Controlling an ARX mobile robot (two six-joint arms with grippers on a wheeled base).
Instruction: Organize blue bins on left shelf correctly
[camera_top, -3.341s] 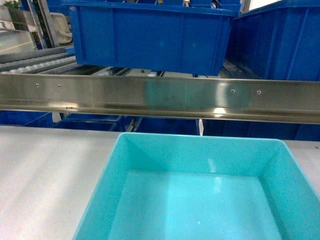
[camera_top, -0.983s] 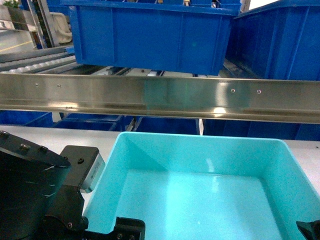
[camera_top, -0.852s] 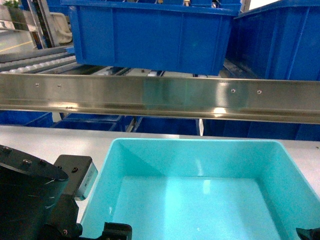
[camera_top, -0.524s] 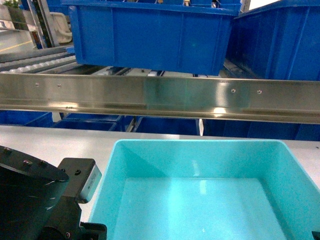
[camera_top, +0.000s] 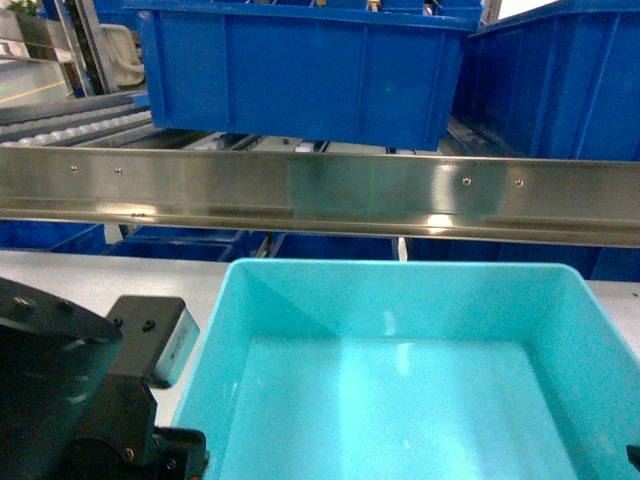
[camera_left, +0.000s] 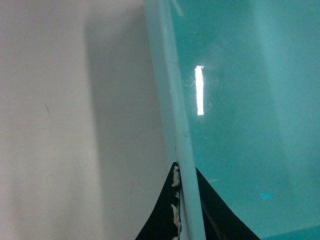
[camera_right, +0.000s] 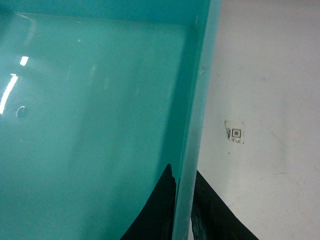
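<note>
The turquoise bin (camera_top: 400, 380) fills the lower centre of the head view, above the counter (camera_top: 90, 285) – each side wall pinched by a pincer, left pincer (camera_left: 184, 210) and right pincer (camera_right: 182, 210), both clamped astride the rim. Held at both sides it likely stays level for the steel shelf (camera_top: 320, 195) across the frame's middle

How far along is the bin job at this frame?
Done: both grippers have taken hold. The left gripper straddles the turquoise bin at its left wall, and the right gripper straddles its right wall. In hand: the bin, sitting in front of the steel shelf beam over the grey table; whether it is lifted cannot be told. Left: placing it on the shelf, beside the dark blue crates.
</note>
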